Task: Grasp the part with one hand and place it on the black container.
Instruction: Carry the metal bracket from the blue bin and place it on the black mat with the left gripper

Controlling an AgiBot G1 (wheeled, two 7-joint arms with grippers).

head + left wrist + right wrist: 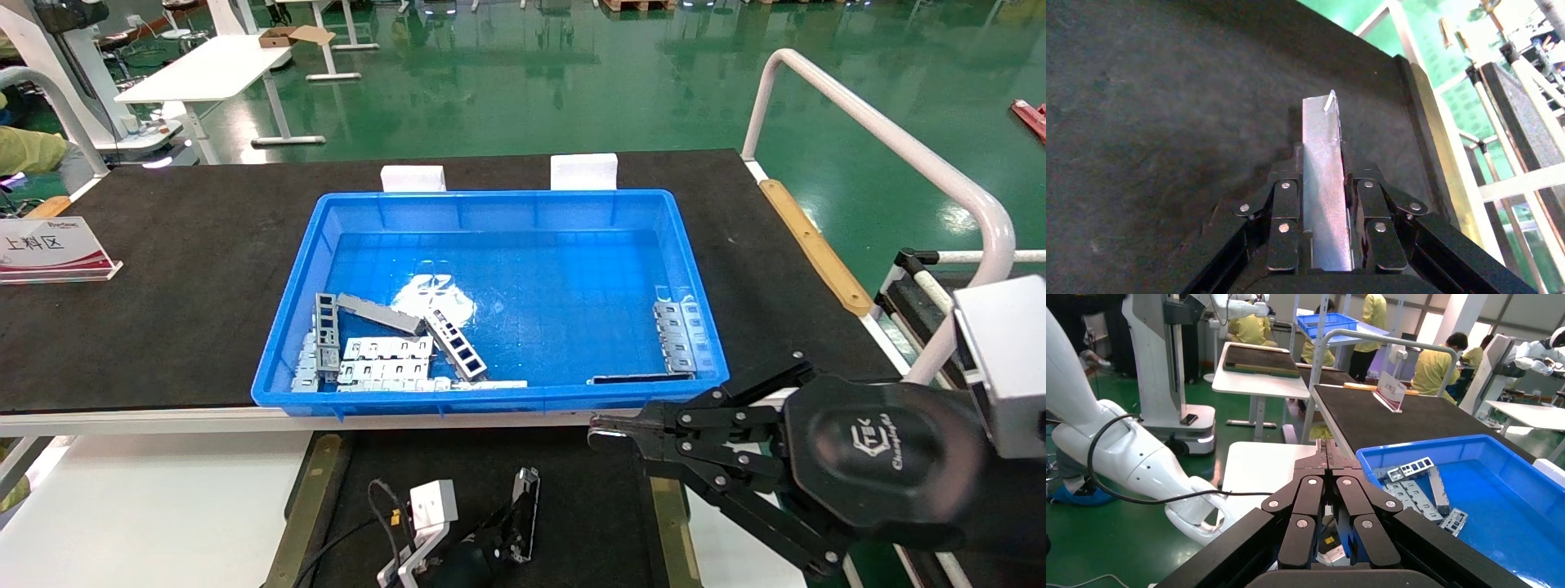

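My left gripper is at the bottom of the head view, shut on the part, a narrow silver-grey metal strip. It holds the strip low over the black container, between the container's brass-coloured side strips. In the left wrist view the part sticks out past the closed jaws of the left gripper, just above the black container's matte floor. I cannot tell whether the part touches the floor. My right gripper is shut and empty, hanging beside the blue bin's near right corner; its own view shows the jaws pressed together.
A blue plastic bin on the black table mat holds several more metal strips and plates, with others at its right wall. It also shows in the right wrist view. A sign stands far left. A white rail runs along the right.
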